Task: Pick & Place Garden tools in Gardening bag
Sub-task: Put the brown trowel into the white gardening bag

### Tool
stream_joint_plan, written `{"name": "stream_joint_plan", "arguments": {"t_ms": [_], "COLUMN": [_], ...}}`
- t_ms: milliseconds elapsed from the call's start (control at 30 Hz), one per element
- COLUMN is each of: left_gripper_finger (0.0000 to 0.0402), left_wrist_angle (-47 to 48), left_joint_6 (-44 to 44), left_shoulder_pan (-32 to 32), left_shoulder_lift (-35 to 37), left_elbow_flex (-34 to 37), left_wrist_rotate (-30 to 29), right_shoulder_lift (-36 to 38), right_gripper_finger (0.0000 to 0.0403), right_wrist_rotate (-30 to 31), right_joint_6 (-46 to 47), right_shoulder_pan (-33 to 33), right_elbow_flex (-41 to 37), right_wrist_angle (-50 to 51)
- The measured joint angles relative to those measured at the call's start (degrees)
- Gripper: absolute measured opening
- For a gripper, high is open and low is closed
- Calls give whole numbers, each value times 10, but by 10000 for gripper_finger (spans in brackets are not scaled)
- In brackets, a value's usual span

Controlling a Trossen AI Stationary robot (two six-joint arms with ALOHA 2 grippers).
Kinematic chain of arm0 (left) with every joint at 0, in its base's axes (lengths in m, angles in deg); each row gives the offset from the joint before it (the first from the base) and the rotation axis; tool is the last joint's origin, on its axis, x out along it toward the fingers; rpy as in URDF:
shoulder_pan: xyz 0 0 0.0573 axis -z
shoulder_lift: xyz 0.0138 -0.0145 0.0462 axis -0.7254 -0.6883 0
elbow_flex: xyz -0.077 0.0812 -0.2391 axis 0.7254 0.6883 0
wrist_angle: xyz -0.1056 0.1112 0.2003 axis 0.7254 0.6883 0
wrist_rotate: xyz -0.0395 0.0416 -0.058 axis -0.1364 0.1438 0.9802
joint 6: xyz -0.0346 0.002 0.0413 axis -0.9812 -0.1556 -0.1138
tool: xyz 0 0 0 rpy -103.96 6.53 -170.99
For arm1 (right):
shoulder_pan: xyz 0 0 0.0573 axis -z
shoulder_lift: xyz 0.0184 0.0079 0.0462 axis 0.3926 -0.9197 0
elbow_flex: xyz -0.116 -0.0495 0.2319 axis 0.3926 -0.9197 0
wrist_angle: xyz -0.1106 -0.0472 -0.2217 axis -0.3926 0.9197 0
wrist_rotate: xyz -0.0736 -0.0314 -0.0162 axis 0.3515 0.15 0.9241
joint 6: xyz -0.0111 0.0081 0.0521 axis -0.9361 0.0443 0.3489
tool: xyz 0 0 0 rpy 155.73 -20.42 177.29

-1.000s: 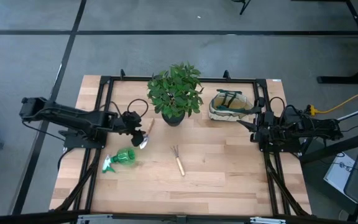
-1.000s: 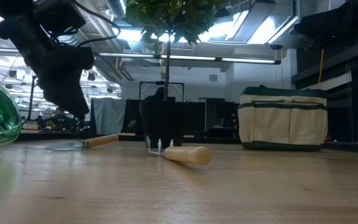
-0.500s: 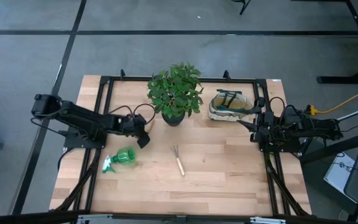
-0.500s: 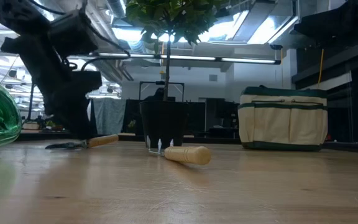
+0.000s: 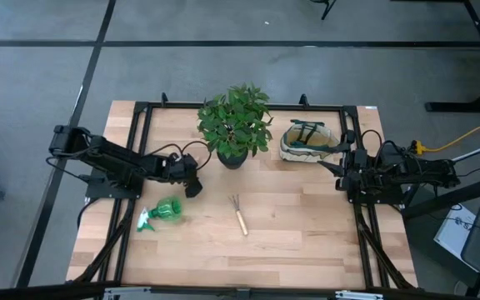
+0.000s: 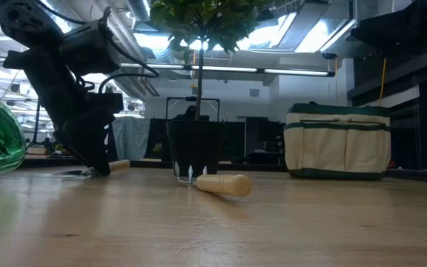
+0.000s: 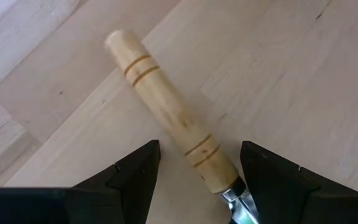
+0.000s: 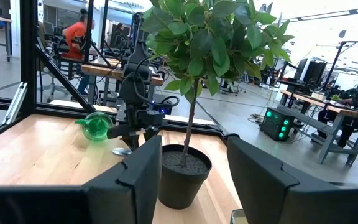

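The left gripper (image 7: 194, 180) is down at the tabletop (image 5: 307, 225) beside the potted plant (image 5: 234, 125), its fingers (image 7: 132, 174) spread apart, straddling the trowel's wooden handle (image 7: 166, 115) without clamping it. The right gripper (image 5: 340, 171) waits, fingers apart, just beside the gardening bag (image 5: 308, 142).

Two dark fingers (image 8: 138, 177) of the right gripper (image 8: 194, 180) frame the bottom of the picture with a wide gap between them. Beyond that gap a leafy potted plant (image 8: 191, 81) stands in its black pot on the wooden bench (image 8: 36, 155). Farther off, the left gripper (image 8: 137, 127) reaches down to the bench over a silver trowel blade (image 8: 121, 151). A green spray bottle (image 8: 95, 126) lies just beside it. People sit at desks in the room behind.
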Motion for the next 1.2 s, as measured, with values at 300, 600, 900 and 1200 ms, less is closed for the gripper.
{"name": "stream_joint_plan", "arguments": {"t_ms": [300,600,900,1200], "left_gripper_finger": [219,122,62,63], "left_wrist_angle": [4,4,-6,-100], "left_joint_6": [1,8,34,109], "left_shoulder_pan": [-1,-2,-2,28], "left_shoulder_lift": [12,13,15,12], "left_elbow_flex": [2,2,1,3], "left_wrist_rotate": [-2,12,71,163], "right_shoulder_lift": [0,0,0,0], "right_gripper_finger": [185,185,186,186], "right_wrist_rotate": [0,0,0,0], "right_joint_6": [0,0,0,0], "right_shoulder_pan": [0,0,0,0], "right_elbow_flex": [0,0,0,0], "right_wrist_angle": [0,0,0,0]}}
